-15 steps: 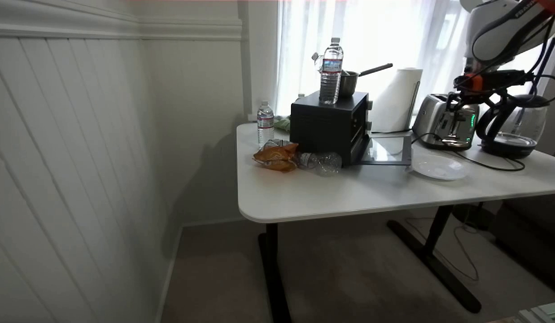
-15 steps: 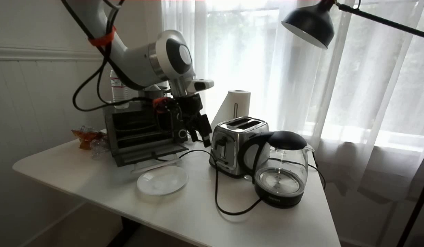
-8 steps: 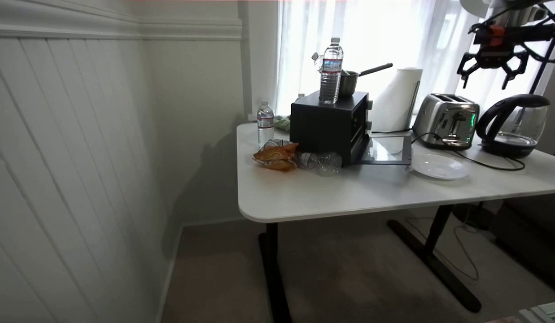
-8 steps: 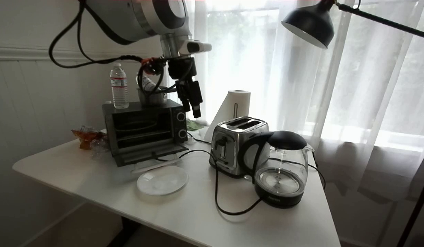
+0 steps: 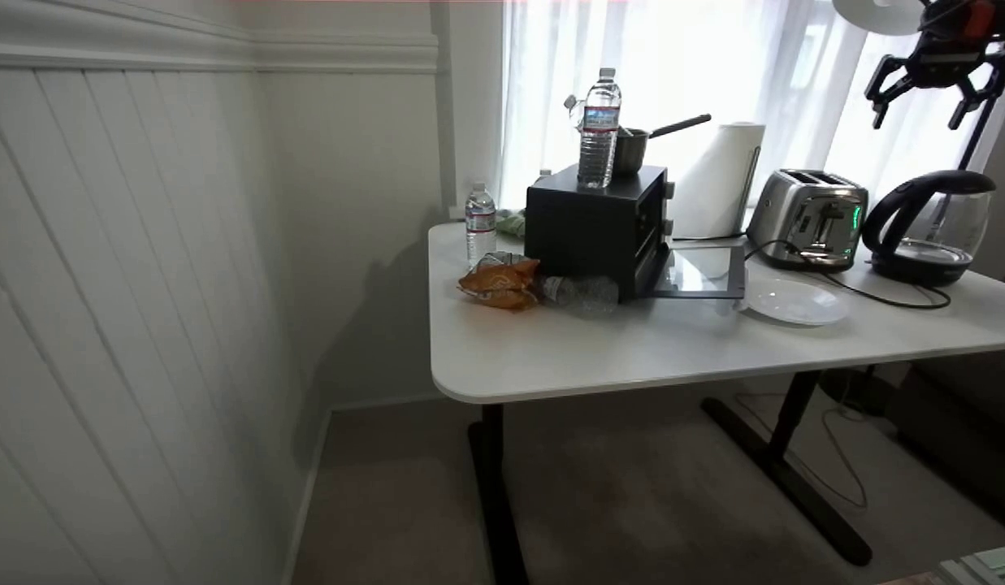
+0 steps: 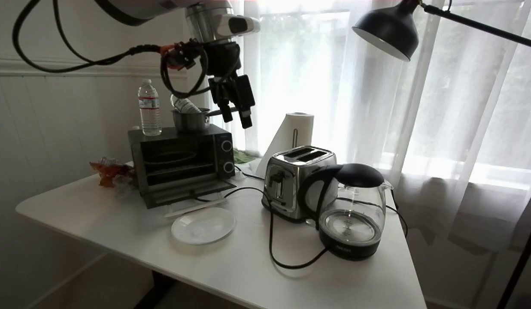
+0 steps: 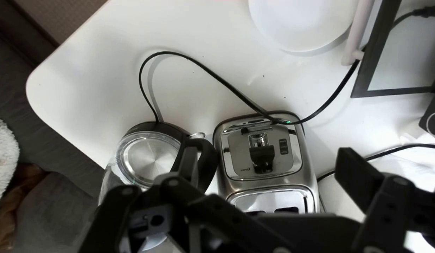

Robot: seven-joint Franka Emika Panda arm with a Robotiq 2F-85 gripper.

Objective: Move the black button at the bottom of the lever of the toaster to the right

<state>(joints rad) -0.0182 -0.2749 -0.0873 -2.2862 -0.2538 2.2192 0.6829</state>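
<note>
The chrome toaster (image 5: 772, 213) stands on the table beside the kettle and also shows in an exterior view (image 6: 286, 156). In the wrist view, its front panel (image 7: 238, 154) carries a black lever (image 7: 262, 158) and, past the foot of the lever's slot, a small black button (image 7: 244, 130). The button is at the left end of its narrow track there, the side nearer the kettle. My gripper (image 5: 916, 123) is open and empty, in the air well above the toaster. It also shows in an exterior view (image 6: 237, 123) and in the wrist view (image 7: 269, 154), touching nothing.
A glass kettle (image 6: 355, 246) with a black handle stands close beside the toaster. Its cord (image 7: 217, 77) crosses before the toaster front. A white plate (image 6: 203, 226), a black oven (image 5: 579, 231) with its door down, and a paper roll (image 5: 725, 183) stand nearby.
My gripper has risen from right in front of the toaster to high above it and moved back. Its fingers show spread apart. The toaster, kettle and plate have stayed in place.
</note>
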